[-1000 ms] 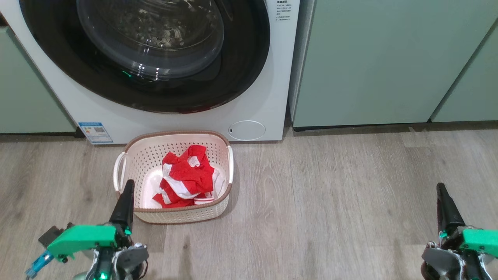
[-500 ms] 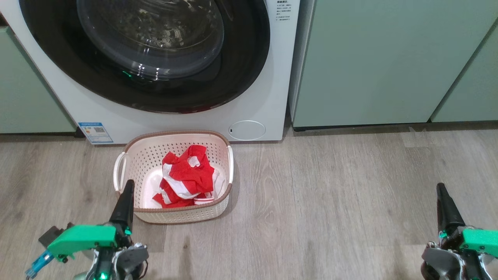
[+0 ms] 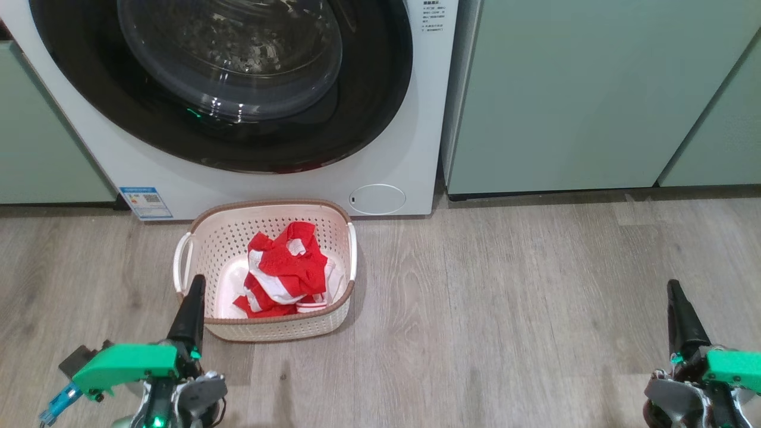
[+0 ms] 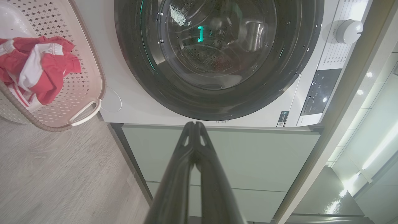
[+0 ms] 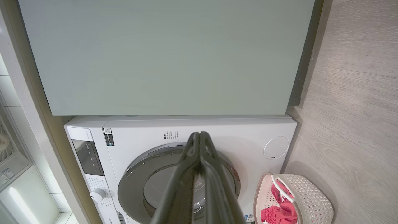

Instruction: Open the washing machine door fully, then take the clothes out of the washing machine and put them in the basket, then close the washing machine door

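**Red clothes (image 3: 285, 267) in the basket (image 3: 267, 203), glossy door (image 3: 368, 107) shut**

Just ahead of the left gripper (image 4: 194, 126), a little to its right, sits the perforated cream basket with its brown rim, and the crumpled red-and-white clothes lie inside it. Beyond it, the round black-rimmed door lies flush against the white washing machine (image 3: 410, 172). Smooth pale green cabinets (image 3: 565, 89) face the right gripper (image 5: 200, 134) across the wood-grain floor (image 3: 475, 309). Both grippers have their long dark fingers pressed together, holding nothing.

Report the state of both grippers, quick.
Left gripper: closed, holding nothing.
Right gripper: closed, holding nothing.
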Robot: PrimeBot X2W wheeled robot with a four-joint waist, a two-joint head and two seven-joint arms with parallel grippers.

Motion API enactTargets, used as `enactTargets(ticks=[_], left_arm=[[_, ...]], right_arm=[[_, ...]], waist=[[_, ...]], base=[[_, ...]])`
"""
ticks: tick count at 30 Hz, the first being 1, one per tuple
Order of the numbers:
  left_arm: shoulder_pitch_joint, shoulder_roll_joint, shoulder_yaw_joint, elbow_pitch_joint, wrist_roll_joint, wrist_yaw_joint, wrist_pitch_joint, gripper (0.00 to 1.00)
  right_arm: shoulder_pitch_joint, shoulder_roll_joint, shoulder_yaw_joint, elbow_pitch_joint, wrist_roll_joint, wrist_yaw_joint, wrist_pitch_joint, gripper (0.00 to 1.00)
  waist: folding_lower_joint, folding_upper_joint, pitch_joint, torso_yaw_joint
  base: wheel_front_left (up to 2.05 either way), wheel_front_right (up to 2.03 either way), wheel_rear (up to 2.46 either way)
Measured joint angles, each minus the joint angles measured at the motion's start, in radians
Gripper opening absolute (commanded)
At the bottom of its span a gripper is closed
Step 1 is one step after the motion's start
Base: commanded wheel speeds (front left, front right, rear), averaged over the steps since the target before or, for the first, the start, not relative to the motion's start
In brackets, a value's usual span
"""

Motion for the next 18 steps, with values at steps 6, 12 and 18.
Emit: enactTargets(ticks=[6, 12, 18], left_arm=[[0.000, 0.000, 0.000, 0.000, 0.000, 0.000, 0.000, 0.00], [0.000, 0.000, 0.000, 0.000, 0.000, 0.000, 0.000, 0.00], [0.000, 0.000, 0.000, 0.000, 0.000, 0.000, 0.000, 0.00]], right_arm=[[0.000, 0.000, 0.000, 0.000, 0.000, 0.000, 0.000, 0.00], [0.000, 0.000, 0.000, 0.000, 0.000, 0.000, 0.000, 0.00], [0.000, 0.000, 0.000, 0.000, 0.000, 0.000, 0.000, 0.00]], waist=[[0.0000, 0.0000, 0.000, 0.000], [0.0000, 0.0000, 0.000, 0.000], [0.0000, 0.0000, 0.000, 0.000]], base=[[0.00, 0.00, 0.00], [0.00, 0.00, 0.00], [0.00, 0.00, 0.00]])
